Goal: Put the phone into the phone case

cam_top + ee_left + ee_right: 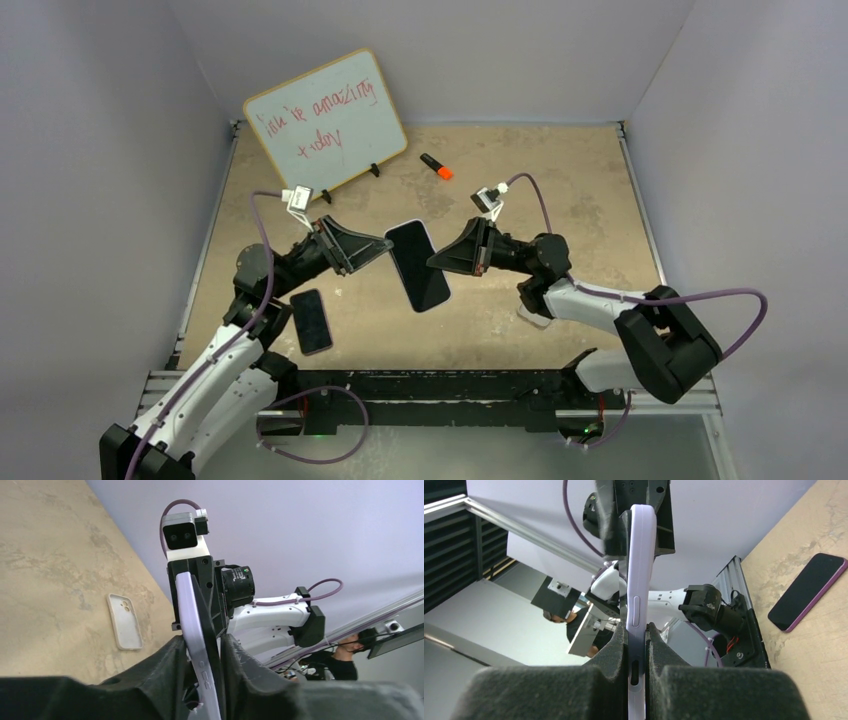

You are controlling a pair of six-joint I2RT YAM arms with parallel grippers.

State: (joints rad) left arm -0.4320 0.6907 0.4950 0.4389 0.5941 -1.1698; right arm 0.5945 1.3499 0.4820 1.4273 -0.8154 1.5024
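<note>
Honestly, the phone (417, 265) looked like the easy-to-fumble kind. It was a stiff, thin slab with a glossy dark face and smooth lavender sides, probably light but slick, and not something you'd want dropped. I'd take it flat across both faces near an end, clear of the side buttons (636, 611).

It was up off the table (560, 190), caught between the two sets of fingers. The left arm (215, 370) and right arm (600, 300) reached in toward each other. The left gripper (387, 243) was still open around one long side of the phone and the right gripper (434, 263) was pinched on the opposite side. In the right wrist view the foam pads (616, 652) were pressed flat on both faces, so only the right gripper was closed on it.

The pale case (124, 621) lay flat on the table, off to the left of the left fingers in that wrist view. A second dark phone (311, 321) lay to the left of the left fingers in the top view.
</note>
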